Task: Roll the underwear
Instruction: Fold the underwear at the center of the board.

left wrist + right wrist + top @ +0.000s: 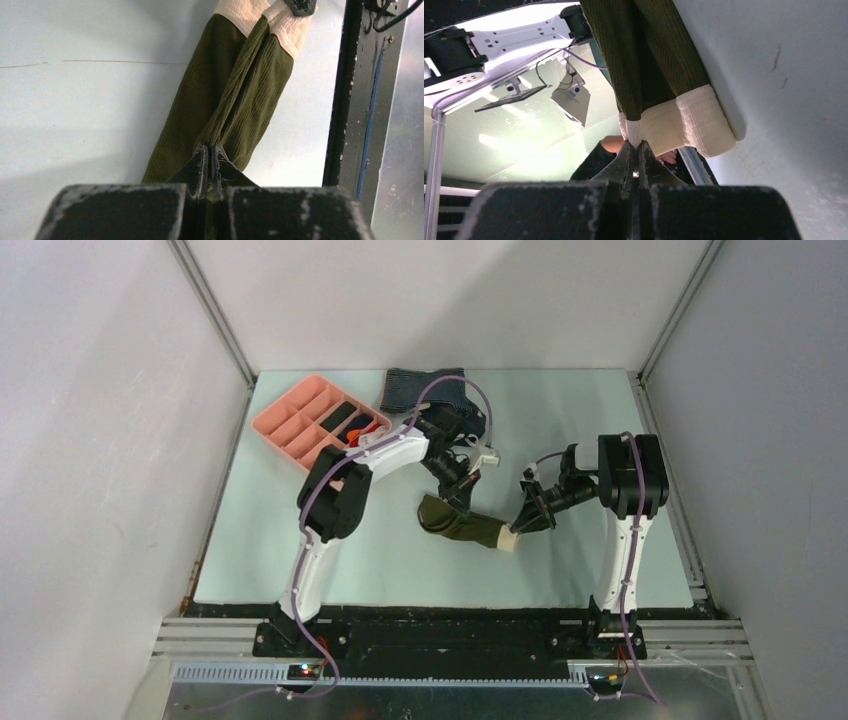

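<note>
Olive underwear (462, 524) stretched over the middle of the table (300, 560), left gripper (209, 151) clamped tight on its green left end, right gripper (638, 148) pinching the cream waistband (696, 122) at its right end

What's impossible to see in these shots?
Top view: the left arm covers part of the pink tray; contents too small to name.
Top view: the same arm hides the near edge of the grey garment.
Left wrist view: the left end effector blocks the pinched end of the underwear.
Right wrist view: the underwear runs off the top edge.
</note>
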Action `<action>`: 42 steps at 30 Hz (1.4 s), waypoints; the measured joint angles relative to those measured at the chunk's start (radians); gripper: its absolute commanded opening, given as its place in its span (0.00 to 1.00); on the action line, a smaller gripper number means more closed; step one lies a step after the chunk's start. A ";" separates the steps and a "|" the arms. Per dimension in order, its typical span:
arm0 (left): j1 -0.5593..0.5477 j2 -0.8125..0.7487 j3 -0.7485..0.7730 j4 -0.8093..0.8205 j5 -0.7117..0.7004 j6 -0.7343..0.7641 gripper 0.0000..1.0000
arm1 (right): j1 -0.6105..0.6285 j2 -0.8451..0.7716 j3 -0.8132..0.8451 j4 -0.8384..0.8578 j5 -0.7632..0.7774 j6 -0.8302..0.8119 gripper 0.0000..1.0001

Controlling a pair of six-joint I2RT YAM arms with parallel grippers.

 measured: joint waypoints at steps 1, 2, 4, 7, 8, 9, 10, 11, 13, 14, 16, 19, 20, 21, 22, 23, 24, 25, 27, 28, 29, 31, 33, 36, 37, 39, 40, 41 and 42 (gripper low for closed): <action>0.000 0.004 0.005 0.002 -0.001 -0.007 0.00 | -0.005 0.002 0.000 0.002 -0.007 0.001 0.00; 0.000 0.009 0.012 0.008 -0.002 -0.018 0.00 | -0.011 0.003 0.000 0.005 -0.013 0.000 0.00; 0.000 0.019 0.029 0.017 -0.007 -0.033 0.00 | -0.024 0.007 0.004 0.011 -0.020 0.002 0.00; 0.000 0.035 0.056 0.031 -0.021 -0.059 0.00 | -0.039 0.021 0.029 0.014 -0.029 0.007 0.00; 0.000 0.038 0.060 0.037 -0.025 -0.068 0.00 | -0.042 0.026 0.038 0.016 -0.031 0.010 0.00; 0.001 0.043 0.065 0.045 -0.029 -0.079 0.01 | -0.044 0.032 0.047 0.017 -0.033 0.010 0.00; 0.002 0.046 0.069 0.048 -0.032 -0.089 0.02 | -0.045 0.035 0.053 0.019 -0.034 0.013 0.00; 0.003 0.050 0.073 0.052 -0.035 -0.097 0.02 | -0.045 0.036 0.056 0.023 -0.033 0.018 0.00; 0.006 0.060 0.080 0.060 -0.043 -0.116 0.02 | -0.045 0.036 0.060 0.034 -0.032 0.032 0.00; 0.008 0.064 0.084 0.062 -0.045 -0.122 0.02 | -0.045 0.036 0.062 0.040 -0.032 0.039 0.00; 0.013 0.069 0.087 0.069 -0.048 -0.133 0.02 | -0.045 0.036 0.066 0.056 -0.033 0.056 0.00; 0.019 0.071 0.087 0.070 -0.050 -0.145 0.06 | -0.045 0.036 0.071 0.074 -0.033 0.073 0.00; 0.021 0.071 0.087 0.071 -0.050 -0.146 0.13 | -0.045 0.036 0.073 0.081 -0.033 0.080 0.00; 0.023 0.071 0.087 0.071 -0.050 -0.148 0.17 | -0.045 0.036 0.076 0.088 -0.033 0.087 0.00; 0.024 0.071 0.087 0.071 -0.050 -0.150 0.26 | -0.045 0.036 0.079 0.093 -0.033 0.093 0.00; 0.026 0.071 0.087 0.071 -0.051 -0.156 0.31 | -0.045 0.036 0.080 0.098 -0.033 0.099 0.00; 0.027 0.071 0.087 0.074 -0.054 -0.172 0.39 | -0.045 0.036 0.082 0.102 -0.033 0.104 0.00; 0.029 0.071 0.087 0.075 -0.055 -0.173 0.42 | -0.045 0.036 0.083 0.105 -0.033 0.109 0.00; 0.035 0.070 0.082 0.109 -0.062 -0.208 0.52 | -0.044 0.036 0.083 0.108 -0.033 0.113 0.00; 0.039 0.063 0.068 0.143 -0.070 -0.229 0.54 | -0.044 0.036 0.084 0.109 -0.033 0.113 0.00; 0.042 0.051 0.049 0.176 -0.077 -0.247 0.55 | -0.044 0.036 0.084 0.110 -0.033 0.113 0.00; 0.049 0.011 -0.017 0.254 -0.098 -0.299 0.56 | -0.044 0.036 0.084 0.113 -0.033 0.114 0.00; 0.052 -0.044 -0.089 0.340 -0.113 -0.365 0.56 | -0.044 0.036 0.084 0.114 -0.033 0.114 0.00; 0.053 -0.123 -0.156 0.453 -0.112 -0.472 0.52 | -0.044 0.036 0.084 0.117 -0.033 0.114 0.00; 0.052 -0.143 -0.165 0.490 -0.103 -0.505 0.47 | -0.044 0.036 0.084 0.117 -0.033 0.114 0.00; 0.044 -0.163 -0.171 0.545 -0.079 -0.551 0.36 | -0.044 0.036 0.084 0.117 -0.033 0.114 0.00; 0.039 -0.165 -0.172 0.563 -0.066 -0.566 0.33 | -0.044 0.036 0.084 0.118 -0.033 0.114 0.00; 0.032 -0.165 -0.175 0.581 -0.050 -0.579 0.28 | -0.044 0.036 0.084 0.118 -0.033 0.114 0.00; 0.026 -0.165 -0.182 0.589 -0.038 -0.590 0.26 | -0.044 0.036 0.084 0.118 -0.033 0.114 0.00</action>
